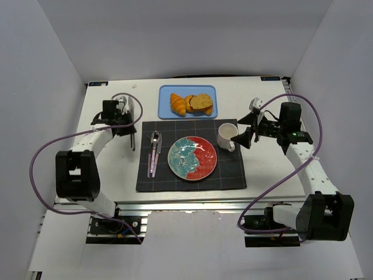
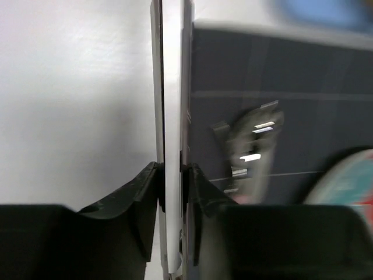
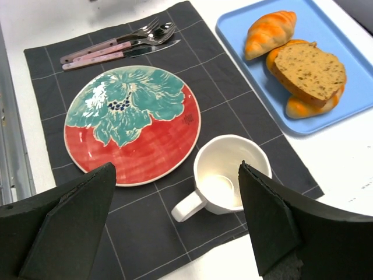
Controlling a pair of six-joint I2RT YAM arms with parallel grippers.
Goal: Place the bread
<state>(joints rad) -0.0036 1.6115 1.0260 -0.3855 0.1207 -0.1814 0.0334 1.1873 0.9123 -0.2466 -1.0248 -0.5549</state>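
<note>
- Bread [image 1: 202, 102] [image 3: 309, 70] lies on the blue tray [image 1: 166, 92] [image 3: 332, 23] at the far side of the surface [image 1: 116, 172]. It rests on one croissant [image 3: 303, 108], and a second croissant [image 1: 178, 104] [image 3: 269, 34] is just beside it.
- From my right wrist view, neither arm is touching the bread.
- My left jaws are pinching a flat pale tool [image 1: 135, 125] [image 2: 173, 87]. I see it edge-on, with a pad pressed against each face.
- That tool sits just beside the left edge of the dark placemat [image 1: 233, 175] [image 3: 221, 93].
- My right jaws are spread wide with nothing between them, above the white mug [image 1: 226, 137] [image 3: 230, 175] at the placemat's right side.
- On the placemat I also see a red and teal plate [image 1: 192, 157] [image 3: 131, 125] beside the mug.
- Pink-handled cutlery [image 1: 154, 151] [image 3: 116, 46] lies on the plate's other side.
</note>
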